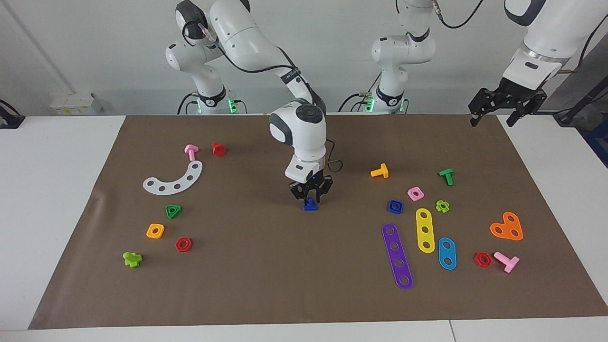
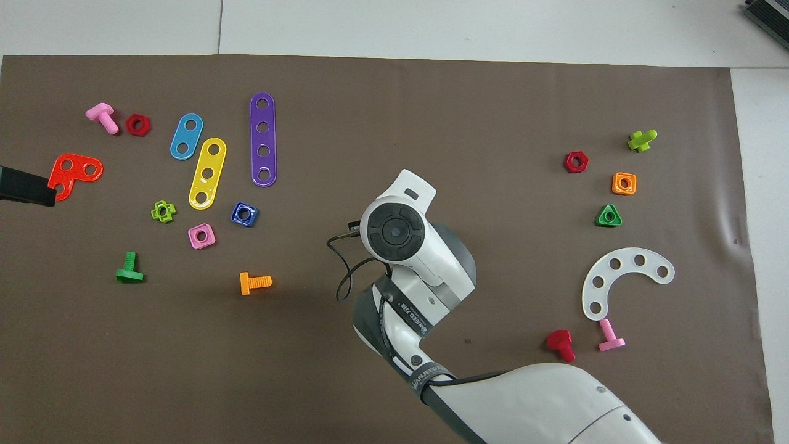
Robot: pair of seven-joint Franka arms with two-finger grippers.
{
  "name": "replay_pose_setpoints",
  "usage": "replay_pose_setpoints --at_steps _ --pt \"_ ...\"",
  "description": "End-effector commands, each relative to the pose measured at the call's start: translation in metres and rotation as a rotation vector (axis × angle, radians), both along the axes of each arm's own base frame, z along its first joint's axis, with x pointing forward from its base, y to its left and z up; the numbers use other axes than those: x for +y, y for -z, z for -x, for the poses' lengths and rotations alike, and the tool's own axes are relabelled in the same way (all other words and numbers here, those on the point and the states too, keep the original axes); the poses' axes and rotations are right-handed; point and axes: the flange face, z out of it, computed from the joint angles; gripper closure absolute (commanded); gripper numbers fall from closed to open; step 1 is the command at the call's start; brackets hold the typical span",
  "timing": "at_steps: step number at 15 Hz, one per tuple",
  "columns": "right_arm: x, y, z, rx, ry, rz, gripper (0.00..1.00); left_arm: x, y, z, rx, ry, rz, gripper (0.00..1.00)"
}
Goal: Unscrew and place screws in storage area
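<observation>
Scanning from the right arm's end of your table, you find the storage area (image 1: 118, 209) around the white curved strip (image 1: 174, 180). At mid-mat, your right gripper (image 1: 311, 196) points straight down, fingers part open at the dark-blue piece (image 1: 310, 205), which sits at the brown mat (image 1: 266, 275); whether it touches, you cannot tell. Your left gripper (image 1: 494, 116) waits above the mat's corner, fingers spread.
</observation>
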Motion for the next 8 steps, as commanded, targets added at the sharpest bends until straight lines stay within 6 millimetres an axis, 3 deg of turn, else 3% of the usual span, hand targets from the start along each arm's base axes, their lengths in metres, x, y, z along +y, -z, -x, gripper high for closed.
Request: replay_pose_setpoints --at_steps 1,2,8 --pt "-0.0051 -0.0023 0.0041 -0.01 0.007 0.005 0.77 0.0025 -0.0008 0.01 0.003 -0.008 -0.011 0.0" --pt "-0.0051 -0.0026 0.0039 -0.008 0.008 0.006 1.0 0.0025 -0.0008 0.01 0.003 -0.008 -0.011 0.0" --pt "-0.0086 -0.0043 -0.0001 -0.002 0.025 -0.001 1.0 0.0025 -0.0008 0.01 0.003 -0.009 -0.011 0.0"
